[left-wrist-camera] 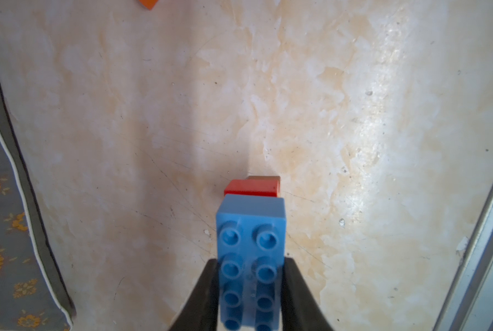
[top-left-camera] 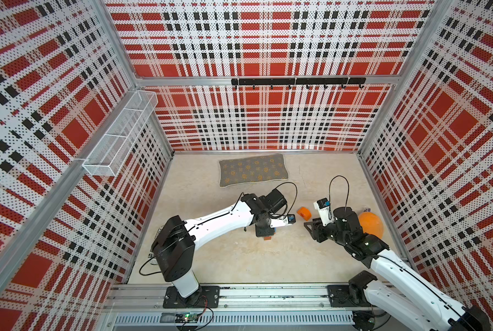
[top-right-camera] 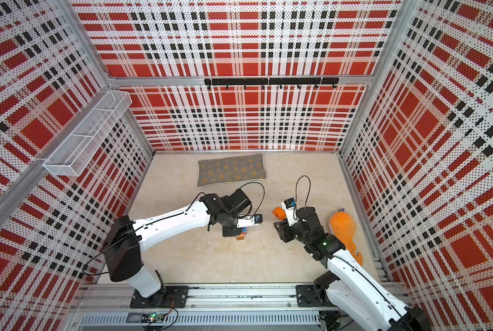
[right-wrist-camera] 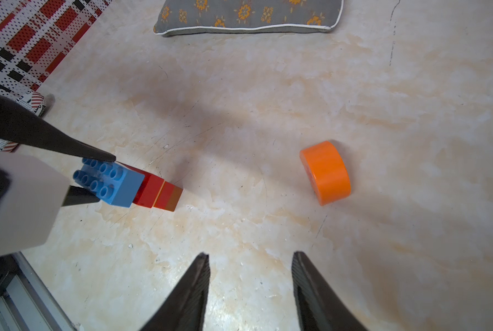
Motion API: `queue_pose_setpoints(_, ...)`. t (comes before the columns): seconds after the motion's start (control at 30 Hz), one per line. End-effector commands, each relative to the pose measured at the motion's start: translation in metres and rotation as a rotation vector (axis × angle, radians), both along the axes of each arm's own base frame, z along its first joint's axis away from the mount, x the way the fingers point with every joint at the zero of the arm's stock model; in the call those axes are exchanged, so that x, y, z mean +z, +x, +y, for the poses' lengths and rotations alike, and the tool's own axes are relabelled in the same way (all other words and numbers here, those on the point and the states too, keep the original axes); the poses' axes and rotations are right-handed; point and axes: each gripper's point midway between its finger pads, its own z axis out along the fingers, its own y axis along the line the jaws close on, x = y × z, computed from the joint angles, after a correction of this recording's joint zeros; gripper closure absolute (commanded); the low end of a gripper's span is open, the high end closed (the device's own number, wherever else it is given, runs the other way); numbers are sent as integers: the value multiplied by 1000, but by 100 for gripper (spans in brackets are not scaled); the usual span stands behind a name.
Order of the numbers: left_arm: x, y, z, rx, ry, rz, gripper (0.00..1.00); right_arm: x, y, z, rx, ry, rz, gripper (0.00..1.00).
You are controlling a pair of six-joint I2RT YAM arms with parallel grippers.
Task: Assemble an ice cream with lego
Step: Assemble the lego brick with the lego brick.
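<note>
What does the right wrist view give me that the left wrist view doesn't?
Right wrist only: the whole orange dome, loose and apart from the stack, plus the right pincer, open and empty. Left wrist only: the studs of the blue brick face-on. Both: the left pincer shut on the blue brick, a red brick and a brown brick beyond it, the grey cushion.

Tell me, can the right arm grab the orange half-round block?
Probably yes. The right gripper is open and empty, the orange block lies alone just ahead of it, and nothing sits between them. The brick stack is off to the side.
</note>
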Motion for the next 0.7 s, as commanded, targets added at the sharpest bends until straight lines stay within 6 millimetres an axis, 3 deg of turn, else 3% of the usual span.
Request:
queue_pose_setpoints(0.0, -4, 0, 2, 16, 3, 19, 97, -3, 1, -2, -3, 1, -2, 49)
queue_pose_setpoints(0.67, -16, 0, 3, 12, 25, 51, 97, -3, 1, -1, -1, 4, -3, 49)
